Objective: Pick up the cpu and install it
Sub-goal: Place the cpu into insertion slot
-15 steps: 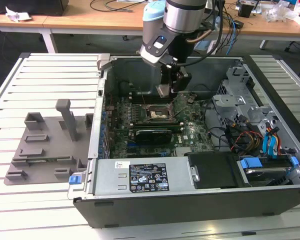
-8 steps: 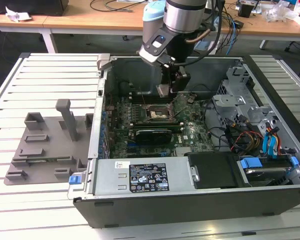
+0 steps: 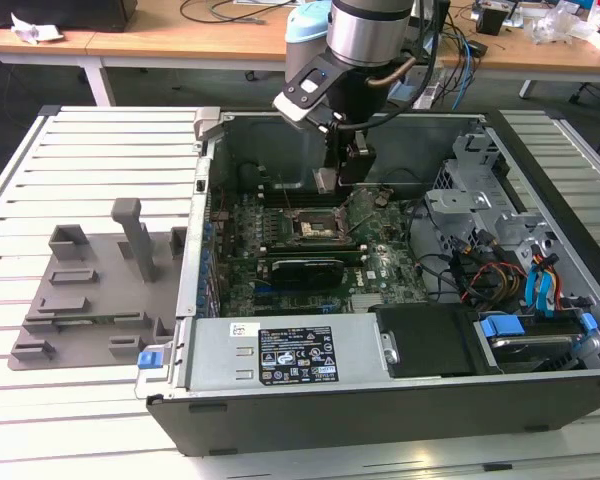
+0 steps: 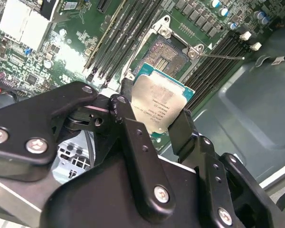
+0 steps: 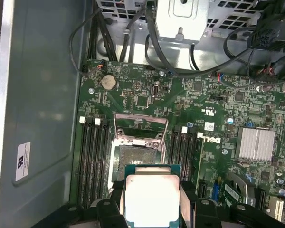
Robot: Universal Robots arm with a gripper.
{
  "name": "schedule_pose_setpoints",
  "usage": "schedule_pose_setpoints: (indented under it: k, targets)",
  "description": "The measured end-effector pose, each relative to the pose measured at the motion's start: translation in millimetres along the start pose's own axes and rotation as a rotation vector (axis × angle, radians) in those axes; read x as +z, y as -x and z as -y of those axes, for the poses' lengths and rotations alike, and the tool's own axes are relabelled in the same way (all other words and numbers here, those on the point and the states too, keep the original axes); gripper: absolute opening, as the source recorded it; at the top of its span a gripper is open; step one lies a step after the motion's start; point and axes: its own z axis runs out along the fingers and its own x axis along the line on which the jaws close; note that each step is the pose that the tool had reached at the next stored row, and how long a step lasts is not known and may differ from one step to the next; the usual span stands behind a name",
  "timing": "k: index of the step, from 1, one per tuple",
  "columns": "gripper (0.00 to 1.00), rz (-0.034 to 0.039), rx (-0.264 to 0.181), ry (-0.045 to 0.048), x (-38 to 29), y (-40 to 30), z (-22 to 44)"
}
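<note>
One gripper (image 4: 154, 114), two fingers (image 4: 133, 135) pinching one cpu (image 4: 161, 107) by opposite edges; cpu between fingertips, near one open socket (image 5: 135, 159) in case (image 3: 220, 350).

Fixture tray (image 3: 90, 300) lies on the table (image 3: 80, 420), at the exterior view's left of the open case (image 3: 380, 415). Motherboard (image 3: 385, 270) lies in the case, with the socket (image 3: 312, 232) between memory slots. cpu (image 4: 160, 105) is gripped by the gripper (image 3: 342, 172) above the board, near the socket. Drive cage (image 3: 470, 200) is at the exterior view's right.
</note>
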Motion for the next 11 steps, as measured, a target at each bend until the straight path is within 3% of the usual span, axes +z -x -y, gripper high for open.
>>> schedule_pose_setpoints:
  k: [1,3,11]
  targets:
    - [0.55,-0.0001,0.007,0.0002,0.0,0.0,0.0]
    - [0.55,-0.0001,0.008,0.0001,12.7,0.3,-0.2]
    - [0.55,-0.0001,0.008,0.0001,24.5,-0.2,-0.6]
